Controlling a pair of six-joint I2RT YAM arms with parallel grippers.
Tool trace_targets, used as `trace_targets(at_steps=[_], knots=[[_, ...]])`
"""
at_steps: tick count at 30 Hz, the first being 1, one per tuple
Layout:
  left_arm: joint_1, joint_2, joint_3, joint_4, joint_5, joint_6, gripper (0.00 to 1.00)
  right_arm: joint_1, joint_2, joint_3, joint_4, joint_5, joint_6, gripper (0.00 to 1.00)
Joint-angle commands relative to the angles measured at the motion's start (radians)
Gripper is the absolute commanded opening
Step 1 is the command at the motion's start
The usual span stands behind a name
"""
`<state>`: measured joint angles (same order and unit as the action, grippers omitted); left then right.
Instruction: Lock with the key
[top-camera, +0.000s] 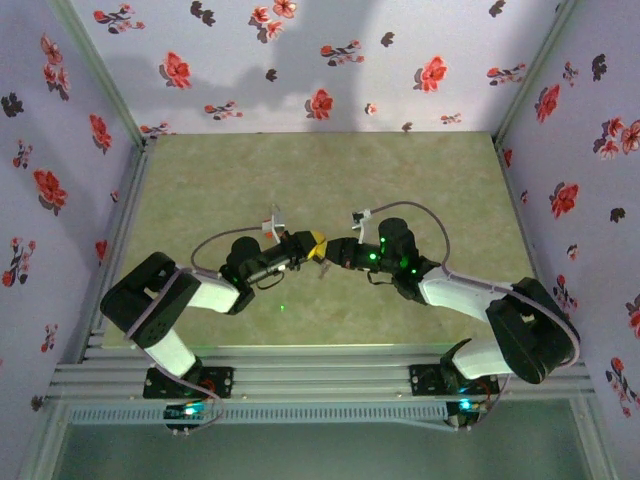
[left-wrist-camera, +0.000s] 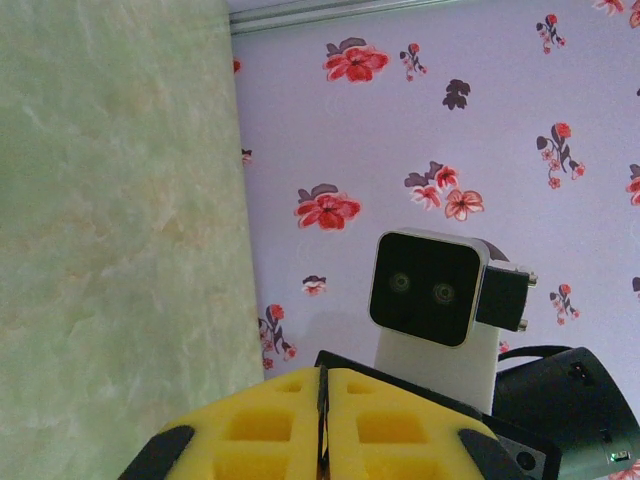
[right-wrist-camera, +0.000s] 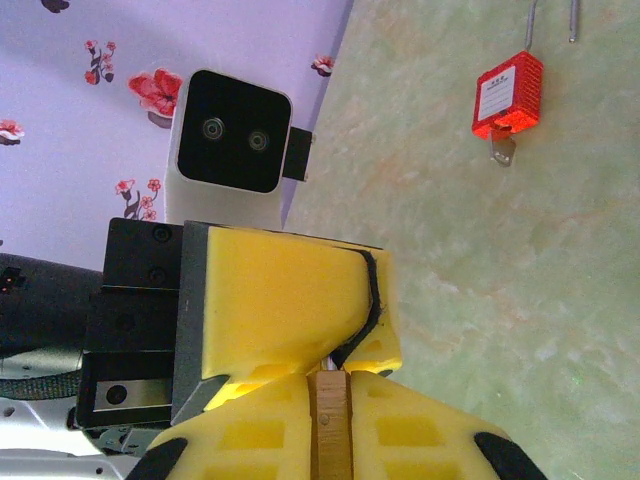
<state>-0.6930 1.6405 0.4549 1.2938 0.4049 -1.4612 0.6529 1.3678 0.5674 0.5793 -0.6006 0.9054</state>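
I am holding both arms out over the middle of the surface (top-camera: 330, 180), bent inward so that my left hand (top-camera: 308, 246) and my right hand (top-camera: 338, 252) are meeting tip to tip. I judge this is so that something small can pass between them above the surface rather than be picked off it. My left hand is clenched, its yellow pads (left-wrist-camera: 290, 425) pressed together along a dark seam, and they are holding one end of the thing my right hand is taking. My right hand is closing on a thin tan strip (right-wrist-camera: 330, 425), with a pad against each side, and I cannot tell what that strip is. From above I am reading the geometry, two elbows out and the tips touching at the centre. My right wrist camera is giving me the detail, the left hand's pads butting onto mine. Well beyond them the red padlock (right-wrist-camera: 508, 95) is lying flat on the surface, apart from both hands. Its shackle (right-wrist-camera: 553, 18) is pointing away, and a small grey tab (right-wrist-camera: 503, 150) at its base is probably the key, seated in the keyhole. My left wrist camera is looking past its own pads at the floral wall (left-wrist-camera: 450, 100) and the camera block (left-wrist-camera: 425, 290) on my right wrist.
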Motion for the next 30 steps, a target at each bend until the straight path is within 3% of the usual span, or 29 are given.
trace_targets(at_steps=[1,7,12,30], knots=[[0.021,-0.003,0.004,-0.018,-0.002,0.028,0.03,0.025,-0.039,-0.009,0.056,-0.033,0.001,0.00],[0.063,-0.007,-0.004,-0.022,0.024,0.032,0.30,0.022,-0.091,-0.005,-0.029,-0.010,-0.038,0.00],[0.088,-0.011,-0.005,-0.025,0.036,0.036,0.40,0.019,-0.104,-0.004,-0.049,-0.011,-0.045,0.00],[0.089,-0.110,-0.025,-0.037,0.113,0.028,0.46,0.011,-0.041,0.007,-0.007,-0.079,-0.022,0.00]])
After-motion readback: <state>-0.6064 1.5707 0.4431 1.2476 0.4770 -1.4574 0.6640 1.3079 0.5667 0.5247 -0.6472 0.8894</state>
